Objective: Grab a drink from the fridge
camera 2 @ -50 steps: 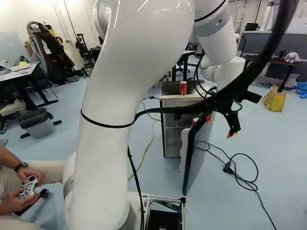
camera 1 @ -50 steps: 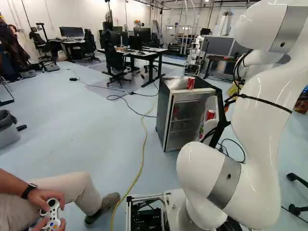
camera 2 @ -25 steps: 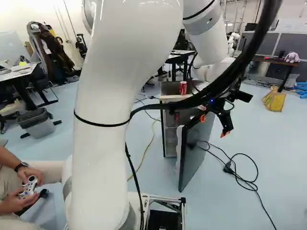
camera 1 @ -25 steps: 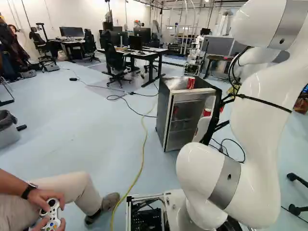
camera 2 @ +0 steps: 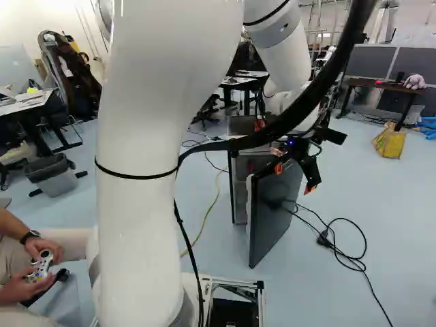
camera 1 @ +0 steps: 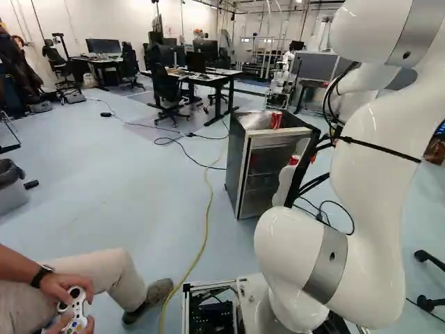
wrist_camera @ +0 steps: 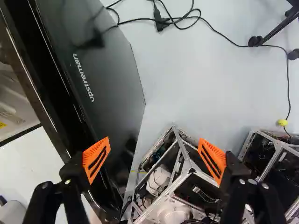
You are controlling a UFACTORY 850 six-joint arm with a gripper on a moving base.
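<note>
Fingers (wrist_camera: 96,158) released beside fridge door (camera 2: 276,211). Red can (camera 1: 276,121) atop fridge (camera 1: 236,160) — likely slick, dentable (grip mid-body).

Ahead of the arm (camera 1: 375,195) stands the fridge (camera 1: 235,167), a can (camera 1: 276,120) on top (probably another in the open door (camera 2: 276,211)), a desk (camera 1: 201,81) behind, a cable (camera 2: 352,259) on the floor (camera 2: 402,225) beside the door.

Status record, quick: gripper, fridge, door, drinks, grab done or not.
Gripper: open, nothing between its fingers
Gripper place: at the fridge door, one finger over the door in the wrist view
Fridge: upright on the floor
Door: open
Drinks: red can on top of the fridge; another red one at the door's inner side, partly hidden
Grab: not done
</note>
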